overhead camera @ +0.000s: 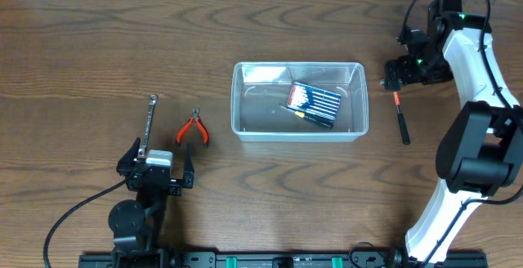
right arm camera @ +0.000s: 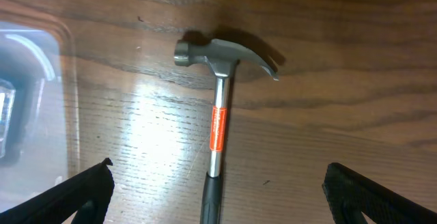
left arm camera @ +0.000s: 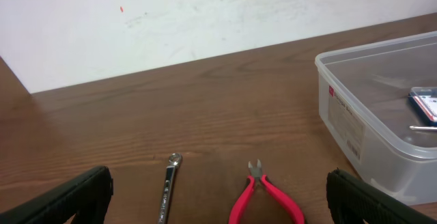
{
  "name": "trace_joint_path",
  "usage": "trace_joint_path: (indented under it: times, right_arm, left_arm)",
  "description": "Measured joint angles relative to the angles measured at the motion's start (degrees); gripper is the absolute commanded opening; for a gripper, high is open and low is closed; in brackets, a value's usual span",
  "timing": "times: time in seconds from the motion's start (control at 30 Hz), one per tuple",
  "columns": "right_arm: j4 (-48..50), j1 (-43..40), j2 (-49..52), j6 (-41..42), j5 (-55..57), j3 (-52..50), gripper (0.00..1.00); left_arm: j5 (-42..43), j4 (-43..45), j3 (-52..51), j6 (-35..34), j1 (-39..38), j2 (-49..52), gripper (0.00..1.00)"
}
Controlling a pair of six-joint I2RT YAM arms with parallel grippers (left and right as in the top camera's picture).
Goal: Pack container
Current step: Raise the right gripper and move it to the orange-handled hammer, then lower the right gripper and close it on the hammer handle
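Observation:
The clear plastic container stands mid-table; inside lie a blue and red tool case and a small screwdriver. Left of it lie red-handled pliers and a steel wrench. My left gripper sits open just in front of them. In the left wrist view the wrench and pliers lie between its fingers, with the container at the right. My right gripper hangs open over a hammer. The hammer lies flat in the right wrist view, untouched by that gripper.
The wooden table's far edge meets a white wall behind the tools. The container's corner shows left of the hammer. The right arm's white body stands along the table's right side. A black cable runs from the left gripper.

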Motion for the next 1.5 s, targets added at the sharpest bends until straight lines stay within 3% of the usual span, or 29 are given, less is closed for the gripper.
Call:
trace_joint_path:
  times: [1.5]
  right_arm:
    - [2.7, 0.0, 5.6, 2.9, 4.2, -0.1, 0.99]
  left_arm:
    - [0.0, 0.0, 0.0, 0.0, 0.0, 0.0, 0.98]
